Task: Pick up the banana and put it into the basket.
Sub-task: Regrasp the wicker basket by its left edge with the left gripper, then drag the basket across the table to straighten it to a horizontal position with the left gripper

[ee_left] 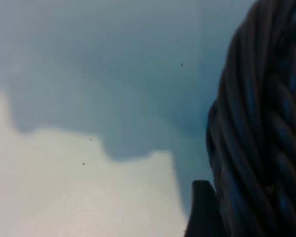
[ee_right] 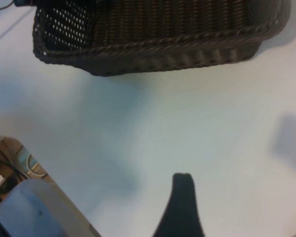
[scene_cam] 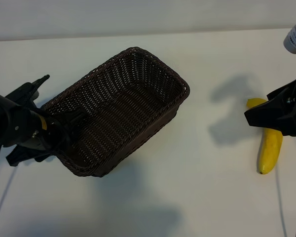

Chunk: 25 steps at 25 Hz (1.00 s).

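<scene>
On table [scene_cam: 197,187]: basket [scene_cam: 119,109], banana [scene_cam: 269,148]; both grippers' fingers wide; writing on the silver cylinder at top right.

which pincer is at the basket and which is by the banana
The left pincer is at the basket's near-left end wall. The right pincer hangs over the banana, away from the basket.

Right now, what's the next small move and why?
Probably close the left gripper on the basket's rim. The right gripper's jaws stand open above the banana's upper end, and the banana lies on the table, well right of the basket. The left gripper sits at the basket's left end.
</scene>
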### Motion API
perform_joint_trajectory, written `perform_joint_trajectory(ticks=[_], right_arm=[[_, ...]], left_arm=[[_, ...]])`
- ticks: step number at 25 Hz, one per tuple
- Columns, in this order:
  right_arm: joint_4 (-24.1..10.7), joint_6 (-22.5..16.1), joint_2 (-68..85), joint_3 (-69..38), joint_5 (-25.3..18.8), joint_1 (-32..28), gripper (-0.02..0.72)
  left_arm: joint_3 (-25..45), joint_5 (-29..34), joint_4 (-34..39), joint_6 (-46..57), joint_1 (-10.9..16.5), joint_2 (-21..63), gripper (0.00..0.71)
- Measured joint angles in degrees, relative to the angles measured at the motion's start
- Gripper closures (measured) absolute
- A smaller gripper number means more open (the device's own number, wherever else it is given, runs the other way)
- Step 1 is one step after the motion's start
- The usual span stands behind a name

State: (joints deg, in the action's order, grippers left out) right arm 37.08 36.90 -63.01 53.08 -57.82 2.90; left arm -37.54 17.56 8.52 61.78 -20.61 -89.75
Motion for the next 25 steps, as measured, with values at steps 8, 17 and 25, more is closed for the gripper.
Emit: perform_joint_trajectory(ticks=[8,17,25], right_arm=[[0.0,0.0,0.0,0.0,-0.1,0.0,0.124],[-0.1,0.0,0.0,0.0,-0.1,0.0,0.124],[-0.1,0.0,0.0,0.1,-0.1,0.0,0.124]], left_arm=[[0.6,-2.1,-1.0,-0.1,0.0,-0.9,0.42],[0.6,-4.8,-1.3,-0.9,-0.2,-0.9,0.557],[0.6,-4.8,-4.7,-8.4,-0.1,0.4,0.557]])
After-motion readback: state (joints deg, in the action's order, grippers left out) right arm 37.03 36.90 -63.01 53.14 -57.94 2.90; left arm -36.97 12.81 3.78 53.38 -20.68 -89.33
